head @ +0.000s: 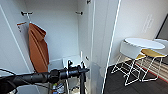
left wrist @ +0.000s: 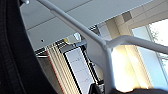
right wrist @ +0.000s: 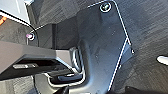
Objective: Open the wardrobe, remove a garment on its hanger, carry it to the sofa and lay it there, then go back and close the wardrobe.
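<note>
White wardrobe [head: 100,37] doors are standing open, so the first step is looking done: the pale inside is showing, with the orange-rust hooded garment [head: 37,47] hanging against the left wall under the rail brackets. The left gripper [head: 83,70] is reaching in from the left at about the height of the wardrobe's lower part, and a thin dark strip is hanging straight down beneath it. In the left wrist view a white hanger [left wrist: 100,45] is crossing close to the camera, its arms branching from a thicker neck, and a broad black mass beside it, faintly ribbed like cloth, is probably part of my own arm, very near the camera. I am judging that the taking-out step is in hand but not finished. Whether the left jaws are clamping the hanger I cannot tell, since the contact is hidden at the picture's edge. The right arm's jaws are likewise not readable; its camera is looking down on dark carpeted floor [right wrist: 150,30]. The carry to the sofa, the laying down and the closing of the doors are all remaining. A round white surface [head: 143,43] and wire-legged chairs [head: 150,53] are standing to the right of the wardrobe.
</note>
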You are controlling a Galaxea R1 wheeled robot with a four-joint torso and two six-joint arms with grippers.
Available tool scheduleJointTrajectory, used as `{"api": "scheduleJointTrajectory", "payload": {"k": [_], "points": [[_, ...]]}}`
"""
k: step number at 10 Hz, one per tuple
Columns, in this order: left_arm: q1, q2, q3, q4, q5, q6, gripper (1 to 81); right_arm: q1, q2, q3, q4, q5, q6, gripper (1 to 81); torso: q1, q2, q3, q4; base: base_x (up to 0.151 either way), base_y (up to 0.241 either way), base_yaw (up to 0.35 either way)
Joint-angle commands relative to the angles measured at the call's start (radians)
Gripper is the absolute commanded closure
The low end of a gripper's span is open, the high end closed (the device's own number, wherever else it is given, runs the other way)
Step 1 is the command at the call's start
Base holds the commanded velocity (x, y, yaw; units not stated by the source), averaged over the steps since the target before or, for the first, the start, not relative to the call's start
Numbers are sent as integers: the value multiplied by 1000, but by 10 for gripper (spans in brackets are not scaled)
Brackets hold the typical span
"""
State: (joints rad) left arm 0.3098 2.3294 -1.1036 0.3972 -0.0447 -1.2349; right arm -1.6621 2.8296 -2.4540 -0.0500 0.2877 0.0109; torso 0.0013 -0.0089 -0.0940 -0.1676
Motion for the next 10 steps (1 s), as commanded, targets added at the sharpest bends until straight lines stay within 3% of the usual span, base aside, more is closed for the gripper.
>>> {"api": "scheduleJointTrajectory", "payload": {"k": [1, 10], "points": [[-154, -8, 41, 20, -38, 2, 811, 20, -14, 0, -7, -50, -2, 10, 0, 0, 0, 0, 0, 0, -199], [-154, -2, 42, 18, -41, 0, 811, 18, -5, -3, -2, -51, -2, 10, 0, 0, 0, 0, 0, 0, -205]]}}
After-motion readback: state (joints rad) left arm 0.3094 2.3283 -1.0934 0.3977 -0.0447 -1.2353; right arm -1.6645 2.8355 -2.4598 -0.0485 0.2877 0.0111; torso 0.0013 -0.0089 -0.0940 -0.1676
